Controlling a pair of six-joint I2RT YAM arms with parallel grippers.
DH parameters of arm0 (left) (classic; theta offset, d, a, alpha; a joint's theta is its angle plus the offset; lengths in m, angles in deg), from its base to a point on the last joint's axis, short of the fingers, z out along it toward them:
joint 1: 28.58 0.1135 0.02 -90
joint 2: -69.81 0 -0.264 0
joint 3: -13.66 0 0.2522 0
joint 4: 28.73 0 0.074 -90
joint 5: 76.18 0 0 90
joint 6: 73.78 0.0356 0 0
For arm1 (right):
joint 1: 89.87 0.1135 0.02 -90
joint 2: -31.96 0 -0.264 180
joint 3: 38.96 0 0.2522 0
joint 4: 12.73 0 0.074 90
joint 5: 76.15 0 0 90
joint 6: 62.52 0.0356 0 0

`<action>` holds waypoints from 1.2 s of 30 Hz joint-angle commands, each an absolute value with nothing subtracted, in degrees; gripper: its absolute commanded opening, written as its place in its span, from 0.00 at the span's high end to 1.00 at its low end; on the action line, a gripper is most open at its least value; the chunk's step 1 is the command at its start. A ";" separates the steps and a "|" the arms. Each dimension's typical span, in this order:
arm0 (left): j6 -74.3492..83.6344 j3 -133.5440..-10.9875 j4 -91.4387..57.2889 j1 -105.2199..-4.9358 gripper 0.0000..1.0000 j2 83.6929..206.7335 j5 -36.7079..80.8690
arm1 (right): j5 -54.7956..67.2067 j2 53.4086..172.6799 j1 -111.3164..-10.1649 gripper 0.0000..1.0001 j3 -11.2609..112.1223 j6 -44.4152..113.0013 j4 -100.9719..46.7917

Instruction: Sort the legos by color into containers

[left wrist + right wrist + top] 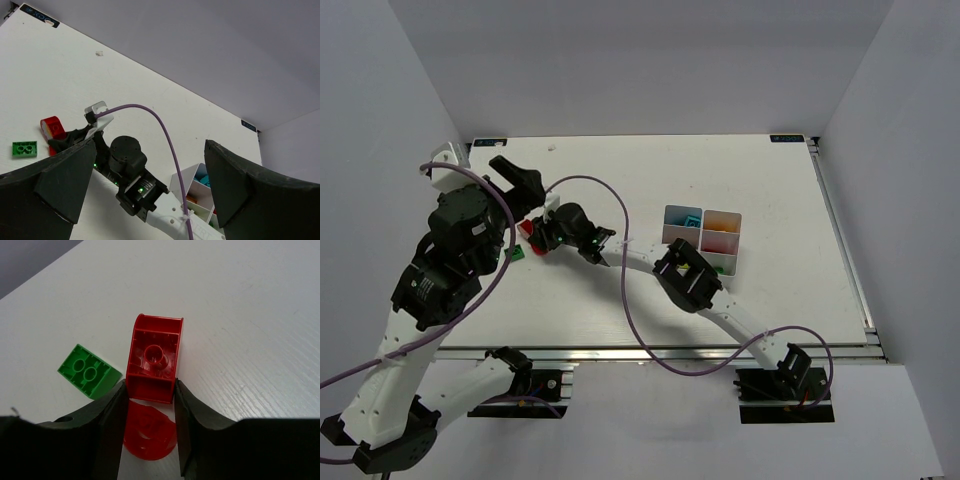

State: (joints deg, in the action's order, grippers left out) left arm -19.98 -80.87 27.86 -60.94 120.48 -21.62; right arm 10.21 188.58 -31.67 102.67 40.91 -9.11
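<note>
The left arm's fingers (235, 180) hang wide and empty above the white table (250, 315). The right arm's fingers (112, 415) are narrowed onto the near end of a red hollow-backed plastic brick (154, 357), one on each side. A red rounded piece (150, 437) lies under them; I cannot tell if it is joined to the brick. With so short a hold the brick may pivot, so lift slowly and straight, clear of the small green plastic brick (89, 371) just beside. The white six-bin block (703, 245) stands well apart.
</note>
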 commanded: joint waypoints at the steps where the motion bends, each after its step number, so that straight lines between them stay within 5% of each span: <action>1: -20.52 -79.56 26.78 -60.57 0.02 119.38 -21.51 | 7.35 181.65 -31.95 0.83 101.80 38.99 -2.86; 12: -22.71 -74.81 24.32 -60.57 0.02 115.87 -20.37 | 4.27 164.26 -34.32 0.92 81.69 38.73 0.05; 20: -23.68 -71.38 20.28 -60.66 0.02 113.93 -18.88 | -2.84 140.71 -38.36 0.95 60.52 29.78 -5.30; 30: -23.85 -66.46 14.56 -60.57 0.02 115.51 -15.71 | -18.13 110.82 -55.30 1.00 47.67 3.86 -33.85; 36: -25.35 -63.12 11.05 -60.57 0.02 117.18 -12.99 | -17.01 98.16 -63.05 1.00 44.41 -12.14 -54.08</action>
State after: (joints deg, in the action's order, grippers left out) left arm -24.29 -64.35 14.18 -60.94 116.88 -15.37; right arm -15.23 101.44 -60.96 46.52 -0.57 -40.01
